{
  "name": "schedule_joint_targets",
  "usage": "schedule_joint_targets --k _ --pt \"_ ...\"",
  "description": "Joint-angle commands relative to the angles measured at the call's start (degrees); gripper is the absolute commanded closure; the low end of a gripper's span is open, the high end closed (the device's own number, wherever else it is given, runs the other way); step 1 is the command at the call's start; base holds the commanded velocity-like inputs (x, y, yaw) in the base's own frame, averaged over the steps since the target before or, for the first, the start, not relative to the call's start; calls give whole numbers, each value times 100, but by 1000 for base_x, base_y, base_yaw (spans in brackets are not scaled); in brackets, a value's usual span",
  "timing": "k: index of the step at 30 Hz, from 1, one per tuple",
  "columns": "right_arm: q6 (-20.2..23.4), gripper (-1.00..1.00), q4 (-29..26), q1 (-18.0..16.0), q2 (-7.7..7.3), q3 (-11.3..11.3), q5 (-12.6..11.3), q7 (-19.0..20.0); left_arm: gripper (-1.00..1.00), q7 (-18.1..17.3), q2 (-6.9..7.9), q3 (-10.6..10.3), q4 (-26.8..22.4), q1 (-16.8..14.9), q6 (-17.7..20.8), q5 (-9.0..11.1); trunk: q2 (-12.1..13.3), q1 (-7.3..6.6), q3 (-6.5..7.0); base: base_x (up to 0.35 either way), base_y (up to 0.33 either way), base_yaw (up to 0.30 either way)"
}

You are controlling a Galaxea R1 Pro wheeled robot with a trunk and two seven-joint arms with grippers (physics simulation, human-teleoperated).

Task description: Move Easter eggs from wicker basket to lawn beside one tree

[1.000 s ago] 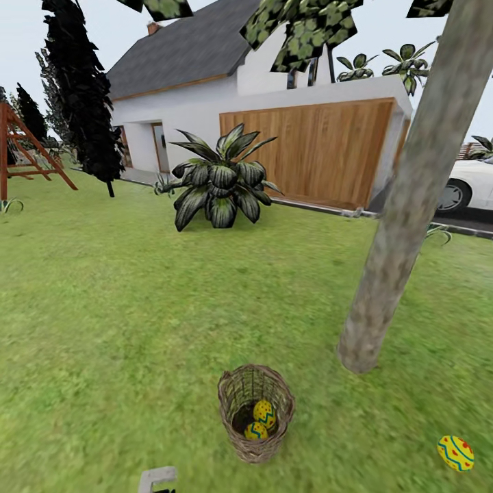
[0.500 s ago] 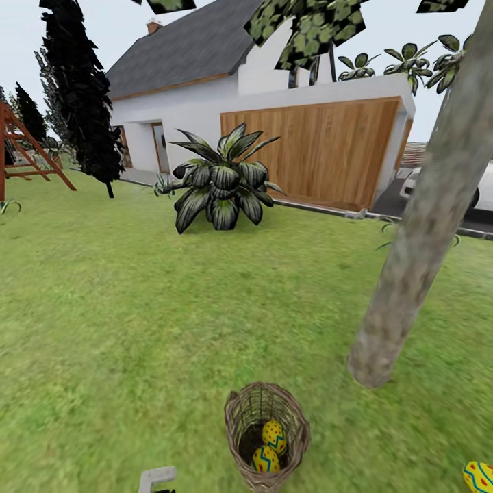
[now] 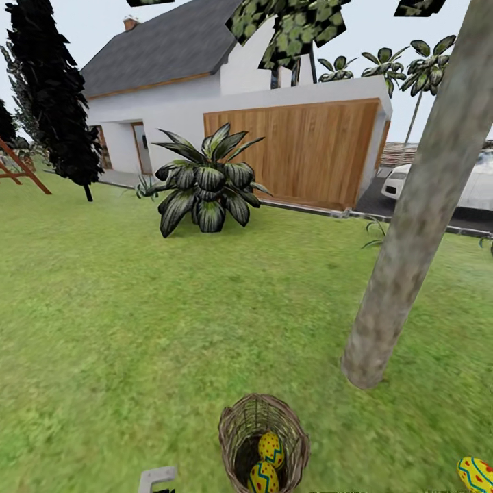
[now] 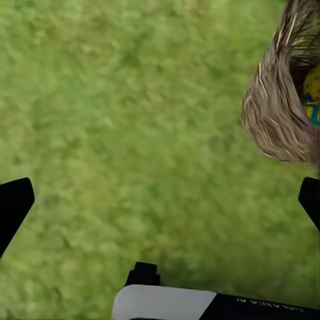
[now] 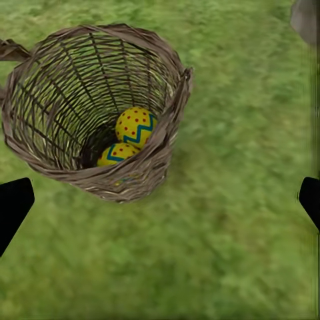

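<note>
One egg (image 3: 477, 474) lies on the lawn (image 3: 137, 329) near the tree (image 3: 411, 226); two eggs (image 5: 136, 125) wait in the basket (image 5: 53, 100). Both grippers' fingers spread wide, empty.

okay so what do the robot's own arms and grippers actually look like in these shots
Each wrist view shows two black fingertips at the frame's sides: left gripper, right gripper. The left wrist view also shows a white and black housing with faint lettering. The head view shows a pale grey bracket-like part.
</note>
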Motion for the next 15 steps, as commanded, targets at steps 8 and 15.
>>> schedule_joint_targets --k 8,15 --pt "-19 -100 6 -6 19 -30 -3 27 -100 29 3 -50 -7 -3 -17 48 -12 4 -3 12 6 -186" --pt "-6 -100 1 -6 46 -16 -2 -10 -100 31 5 -50 -7 -3 -18 49 -12 4 -2 2 1 -28"
